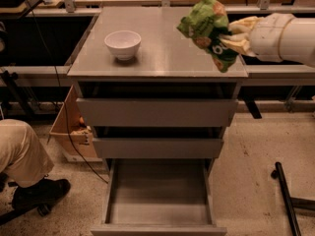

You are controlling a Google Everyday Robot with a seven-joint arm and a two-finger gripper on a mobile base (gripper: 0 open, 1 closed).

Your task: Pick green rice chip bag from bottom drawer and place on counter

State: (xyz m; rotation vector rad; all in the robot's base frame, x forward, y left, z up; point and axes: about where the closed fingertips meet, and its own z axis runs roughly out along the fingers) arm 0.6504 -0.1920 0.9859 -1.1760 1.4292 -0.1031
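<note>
counter (162, 50): forming the wide grey top of the cabinet, with its right half lying bare, which looks to be the landing spot for the bag.
bottom drawer (158, 193): standing pulled out below the counter's front edge, its floor showing bare, which fits the bag being out of it.
green rice chip bag (205, 24): hanging crumpled in the air above the counter's right front corner, not touching the slab. it is being held high, i judge, so that it is clearing the counter's edge.
white bowl (122, 44): resting on the counter's left front part, well apart from the bag, so it is not crowding the bare side.
gripper (232, 37): reaching in from beyond the counter's right edge, pinching the bag's right side so the crinkly film is not slipping.
step: the pick is looking done and the placing is under way. what is remaining, by my judgement, is lowering the bag onto the counter's right half and letting go.
</note>
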